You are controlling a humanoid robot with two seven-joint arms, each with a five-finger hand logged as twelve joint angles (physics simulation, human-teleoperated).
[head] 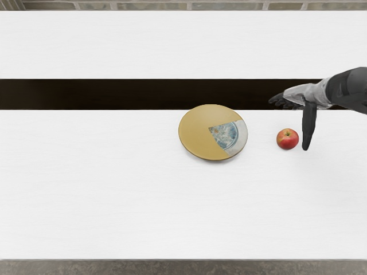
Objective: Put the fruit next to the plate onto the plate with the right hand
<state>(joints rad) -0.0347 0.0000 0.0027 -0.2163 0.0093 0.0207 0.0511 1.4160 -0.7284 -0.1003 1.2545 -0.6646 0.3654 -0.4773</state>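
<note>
Apple (pixel 287 138) on white table (pixel 114 189), just right of yellow plate (pixel 202 133), apart from it, right hand (pixel 299 98) farther right of plate, fingers (pixel 308 127) spread loose, holding nothing

R hand (pixel 302 96), fingers (pixel 308 129) spread, hangs just beside apple (pixel 287 138), which sits on table (pixel 114 189) right of plate (pixel 198 130).

White tabletop (pixel 114 200) in the foreground, dark gap (pixel 114 94) along its far edge, second white surface (pixel 172 46) beyond, grey floor strip (pixel 183 267) below, tiled band (pixel 172 5) at top, even diffuse lighting
</note>
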